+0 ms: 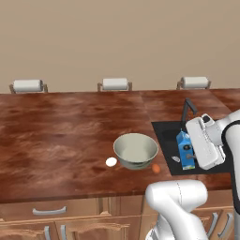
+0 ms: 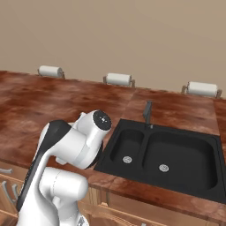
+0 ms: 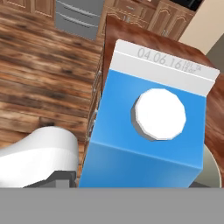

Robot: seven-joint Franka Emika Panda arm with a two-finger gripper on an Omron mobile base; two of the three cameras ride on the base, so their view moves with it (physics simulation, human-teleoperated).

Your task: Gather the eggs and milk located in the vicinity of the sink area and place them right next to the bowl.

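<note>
Jaws (image 1: 189, 155) are clamped on the milk (image 1: 184, 142), one dark finger showing against the blue face of the carton, the white hand reaching in from the right side. Up close in the hand view the milk (image 3: 148, 131) is right against the lens: blue panel, round white cap, pale top strip with a printed date. From the left base view the carton stands upright over the left basin of the black sink (image 1: 165, 136), near its front edge, with the thin dark faucet (image 1: 187, 110) just behind. Off to the left on the brown counter (image 1: 61, 126) sits the bowl (image 1: 136, 150), well apart from the carton. The orange-brown egg (image 1: 156, 168) lies just beside the bowl at its front right, the white egg (image 1: 111, 161) just beside it at the front left.
</note>
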